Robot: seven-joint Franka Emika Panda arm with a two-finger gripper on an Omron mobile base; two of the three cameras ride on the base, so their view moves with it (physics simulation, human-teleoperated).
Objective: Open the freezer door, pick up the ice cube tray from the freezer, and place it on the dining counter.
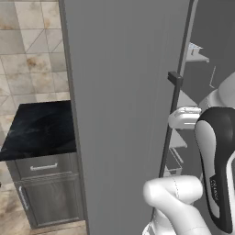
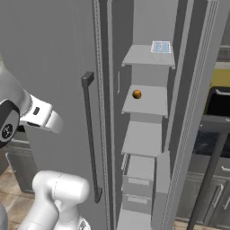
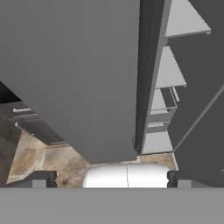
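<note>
The freezer door point(image 2: 49, 67) stands swung open, its grey panel close in front of me in the left base view point(image 1: 124, 114) and the hand view point(image 3: 78, 74). Its long dark bar handle point(image 2: 90, 134) runs down the door's edge point(image 1: 170, 124). Inside the freezer point(image 2: 143, 139), the pale ice cube tray point(image 2: 161, 46) lies on the top light grey shelf. A small orange ball point(image 2: 136, 94) sits on the shelf below. My gripper point(image 3: 109, 181) is open and empty, facing the door's lower edge and the lower shelves point(image 3: 168, 74). The dining counter is out of view.
A small black-topped drawer cabinet point(image 1: 41, 128) stands left of the door against a tiled wall point(image 1: 27, 46). On the freezer's right, a second tall grey door panel point(image 2: 197, 90) juts out, with a dark bar point(image 2: 206, 179) and dark appliances point(image 2: 219, 102) beyond it.
</note>
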